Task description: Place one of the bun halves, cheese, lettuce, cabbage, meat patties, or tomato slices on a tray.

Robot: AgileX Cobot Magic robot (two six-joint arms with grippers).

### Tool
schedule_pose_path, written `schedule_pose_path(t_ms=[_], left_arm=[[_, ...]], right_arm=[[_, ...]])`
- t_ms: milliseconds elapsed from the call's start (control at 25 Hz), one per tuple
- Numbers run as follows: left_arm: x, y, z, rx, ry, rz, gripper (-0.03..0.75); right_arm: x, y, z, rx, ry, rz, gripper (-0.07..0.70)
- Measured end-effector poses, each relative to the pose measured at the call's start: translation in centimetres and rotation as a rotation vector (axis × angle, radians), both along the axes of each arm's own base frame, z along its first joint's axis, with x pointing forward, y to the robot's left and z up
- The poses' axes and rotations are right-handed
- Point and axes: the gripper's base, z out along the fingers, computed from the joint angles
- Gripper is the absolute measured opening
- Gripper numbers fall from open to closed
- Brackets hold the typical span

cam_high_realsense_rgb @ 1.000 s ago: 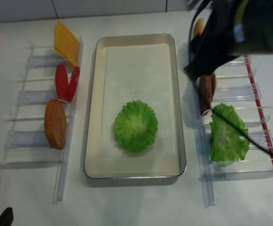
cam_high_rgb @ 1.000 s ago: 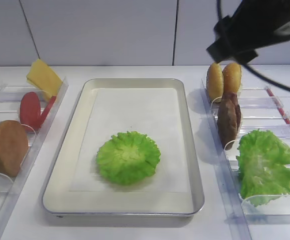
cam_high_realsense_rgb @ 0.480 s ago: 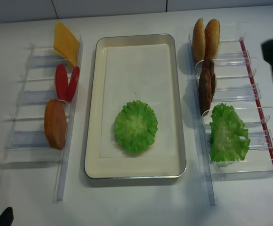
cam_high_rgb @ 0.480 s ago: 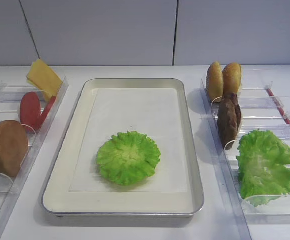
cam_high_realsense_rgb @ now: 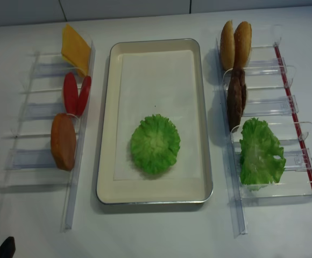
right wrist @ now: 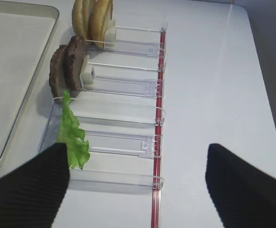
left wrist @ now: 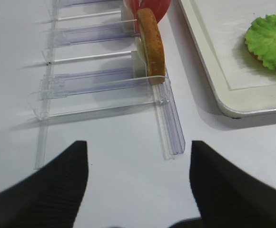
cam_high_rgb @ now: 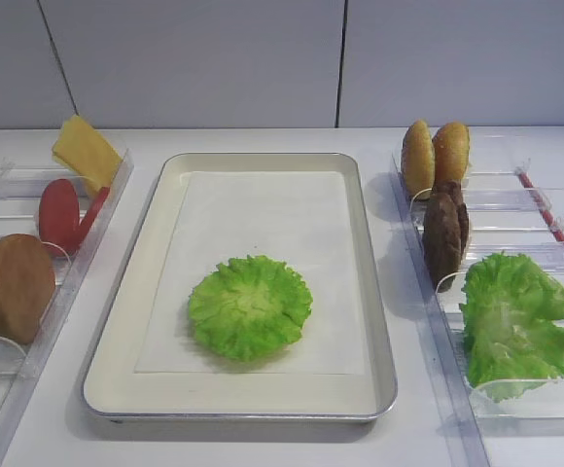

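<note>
Ahead-left of the right gripper (right wrist: 135, 178), whose jaws stand apart and empty, 1 lettuce (cam_high_rgb: 250, 306) lies flat on the tray (cam_high_rgb: 117, 341), seemingly delivered; left gripper (left wrist: 138, 178) likewise open.

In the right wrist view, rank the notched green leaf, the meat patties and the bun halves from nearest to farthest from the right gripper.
1. Notched green leaf, by the right gripper's left finger.
2. Meat patties, one slot farther up the rack.
3. Bun halves, at the rack's far end.

tray (cam_high_rgb: 387, 321): shiny metal rim, matt paper liner | holders (cam_high_realsense_rgb: 269, 107): clear glossy plastic | meat patties (cam_high_rgb: 445, 232): rough
</note>
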Motion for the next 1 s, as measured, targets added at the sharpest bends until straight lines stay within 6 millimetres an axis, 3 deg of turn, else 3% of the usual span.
schedule_pose_path(t_ms=[600,1000], left_arm=[[0.0,0.0,0.0,0.000,0.000,0.000,0.467],[0.0,0.0,0.0,0.000,0.000,0.000,0.467]], right_arm=[[-3.2,-0.1,-7.4,0.038,0.017,0.004,0.582],[-5.0,0.0,-7.7,0.048,-0.098,-0.041,0.582]])
